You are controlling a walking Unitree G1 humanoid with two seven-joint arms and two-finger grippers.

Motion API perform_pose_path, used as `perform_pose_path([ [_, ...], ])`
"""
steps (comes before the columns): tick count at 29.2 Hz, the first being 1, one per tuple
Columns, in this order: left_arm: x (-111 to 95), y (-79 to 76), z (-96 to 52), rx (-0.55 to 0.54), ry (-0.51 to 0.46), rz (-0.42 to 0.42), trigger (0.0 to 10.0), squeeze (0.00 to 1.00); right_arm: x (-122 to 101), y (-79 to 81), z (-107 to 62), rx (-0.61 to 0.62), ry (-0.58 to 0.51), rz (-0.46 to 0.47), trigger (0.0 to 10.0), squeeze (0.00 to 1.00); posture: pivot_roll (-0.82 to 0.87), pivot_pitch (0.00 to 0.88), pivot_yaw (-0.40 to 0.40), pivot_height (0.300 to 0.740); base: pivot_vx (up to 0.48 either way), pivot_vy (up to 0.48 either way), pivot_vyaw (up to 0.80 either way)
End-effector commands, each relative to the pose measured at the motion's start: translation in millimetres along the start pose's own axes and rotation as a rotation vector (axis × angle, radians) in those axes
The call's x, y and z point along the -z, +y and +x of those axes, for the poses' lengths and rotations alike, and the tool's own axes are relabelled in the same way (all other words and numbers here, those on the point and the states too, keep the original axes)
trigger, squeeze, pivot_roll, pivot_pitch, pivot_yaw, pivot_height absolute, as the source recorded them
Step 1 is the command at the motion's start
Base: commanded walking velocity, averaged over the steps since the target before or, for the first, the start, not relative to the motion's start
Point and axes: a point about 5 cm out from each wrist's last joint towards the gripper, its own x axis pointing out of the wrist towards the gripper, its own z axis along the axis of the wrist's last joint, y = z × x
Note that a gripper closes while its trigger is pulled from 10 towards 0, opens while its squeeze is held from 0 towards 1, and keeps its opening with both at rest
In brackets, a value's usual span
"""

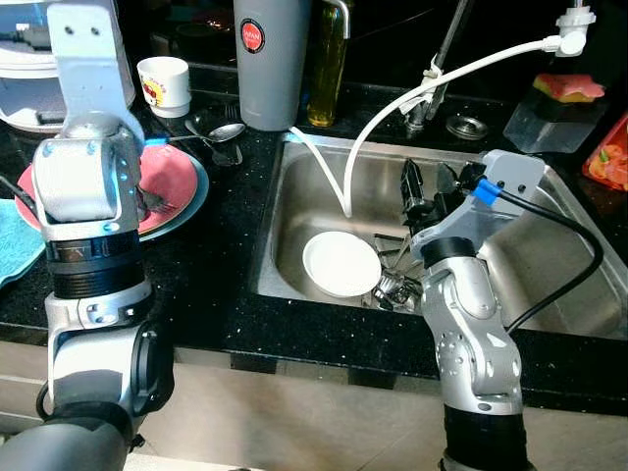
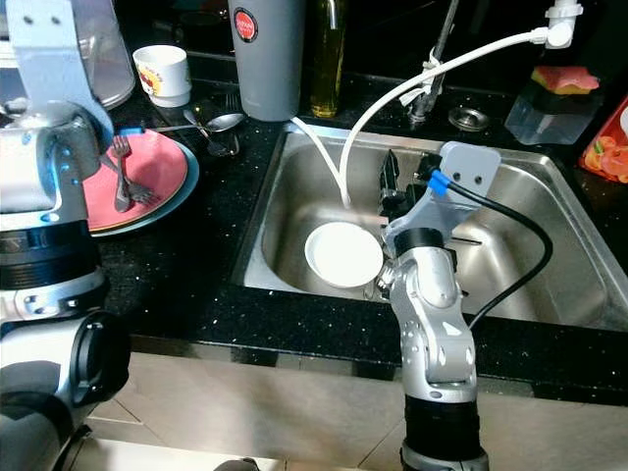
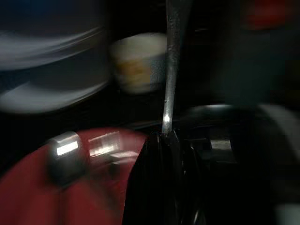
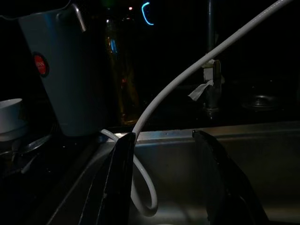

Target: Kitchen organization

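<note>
Sink point(image 1: 535, 294), stainless, set into the black worktop point(image 1: 216, 285), contains one white bowl point(image 1: 340, 263), some cutlery point(image 1: 392, 285) beside it and a loop of one white hose point(image 1: 392, 118). Right gripper point(image 4: 166, 154) hangs above the sink, fingers point(image 4: 121, 178) spread apart, grasping nothing. One pink plate point(image 2: 147, 177) on the worktop carries two forks point(image 2: 123, 172). Left gripper point(image 3: 161, 154) above the plate has fingers clenched on a metal utensil handle point(image 3: 171, 70). One white cup point(image 1: 164, 85), one grey jug point(image 1: 270, 59) and two spoons point(image 1: 221, 132) stand behind.

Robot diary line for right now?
left end effector: shut on utensil over pink plate | right end effector: open above sink | white bowl: in sink
</note>
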Motion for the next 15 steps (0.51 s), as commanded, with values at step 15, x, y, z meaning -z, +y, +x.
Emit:
perform_pose_path([
  [15, 87.2, -129.9, -26.6, 0.564, 0.207, 0.214, 10.0, 0.0, -5.9, -4.7, 0.2, 0.016, -0.012, -0.018, 10.0, 0.0, 0.31, 0.054, -0.065, 0.74, 0.0, 0.0, 0.0],
])
